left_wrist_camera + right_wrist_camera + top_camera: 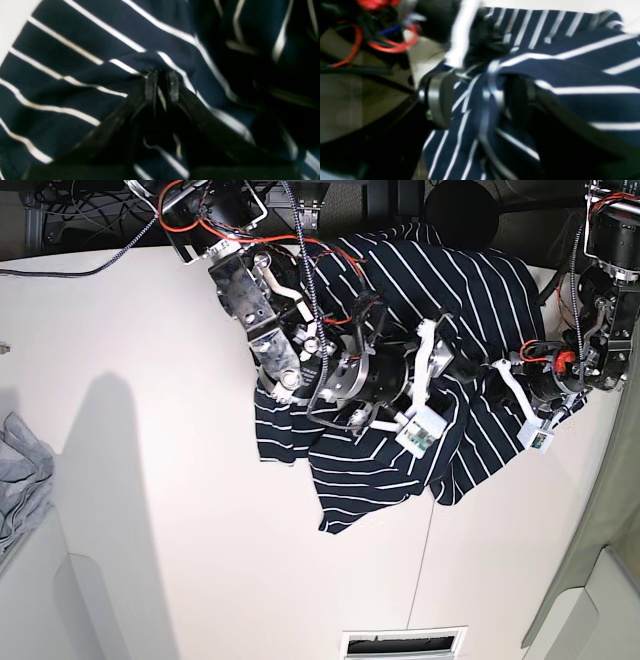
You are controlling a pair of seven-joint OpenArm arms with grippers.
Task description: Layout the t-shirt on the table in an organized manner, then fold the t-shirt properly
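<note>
- Progress: the layout stage is not finished. The t-shirt (420,370) lies bunched and creased on the table (150,480), at its far side between my two arms, with part of it draped toward the table's back edge. No fold has been made as far as I can see; flattening and all folding are left.
- My left gripper (162,86): jaws pressed close together, pinching a small ridge of striped cloth between the fingertips. The fabric puckers at the pinch and its stripes bend there.
- My right gripper (472,97): jaws stand spread, with a loose roll of the shirt lying between them and over one finger. The view is blurred; I judge the cloth is not clamped, only resting there.
- Orientation: the heap runs diagonally in the base view, from the upper edge of the table down toward the middle, ending in a pointed corner of cloth nearest the camera. I take this diagonal as its long axis for now.
- Collar, sleeves and hem: cannot tell which is which, too crumpled.
- A plain grey garment (22,470) lies well apart at the table's side, untouched.
</note>
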